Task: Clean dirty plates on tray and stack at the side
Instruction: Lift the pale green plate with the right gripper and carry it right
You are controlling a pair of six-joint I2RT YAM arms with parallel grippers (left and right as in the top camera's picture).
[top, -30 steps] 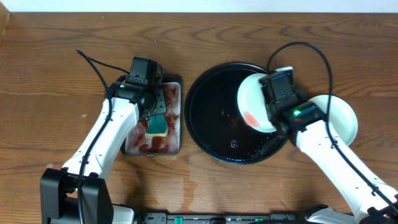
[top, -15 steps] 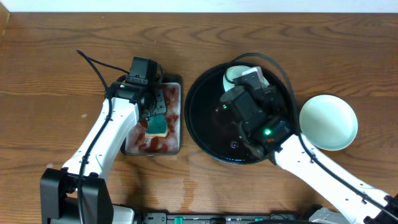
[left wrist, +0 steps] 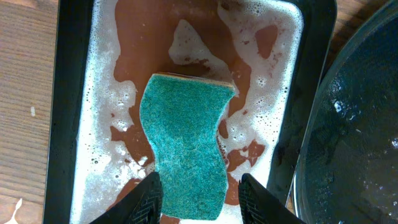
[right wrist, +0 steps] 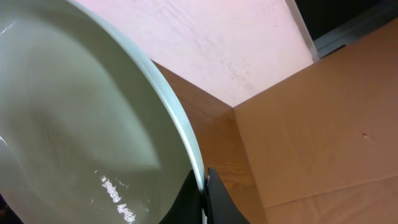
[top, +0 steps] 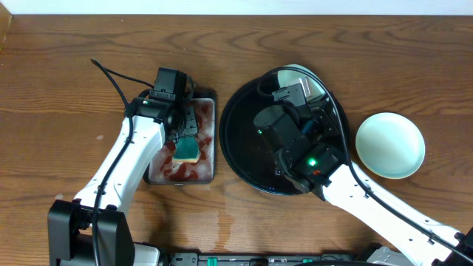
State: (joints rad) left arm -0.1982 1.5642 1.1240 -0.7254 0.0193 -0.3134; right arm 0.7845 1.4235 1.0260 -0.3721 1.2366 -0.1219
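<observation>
1. Over the far part of the tray (top: 235, 151), the right gripper (right wrist: 202, 198) is clamped tight on the rim of a pale mint plate (right wrist: 87, 118). It holds the plate tilted up on edge, not flat.
2. That tilt likely has a purpose: a plate pinched by its rim and stood up shows its face for wiping, and any drips fall into the wet black tray below rather than onto the bench (top: 59, 74).
3. Little red shows on the part of the plate's face that the wrist view takes in, which is glossy and wet. Whether the whole face is clean cannot be told.
4. A second mint plate (top: 390, 145) sits flat on the bench just right of the tray, with no smears visible, so this looks like the stacking spot.
5. The left gripper (left wrist: 202, 200) hovers part open over the near end of the green sponge (left wrist: 186, 137) and does not grip it.
6. The sponge lies in the small soapy tray (left wrist: 57, 124) of foamy, reddish water. It is probably parked there to soak before the next wipe.
</observation>
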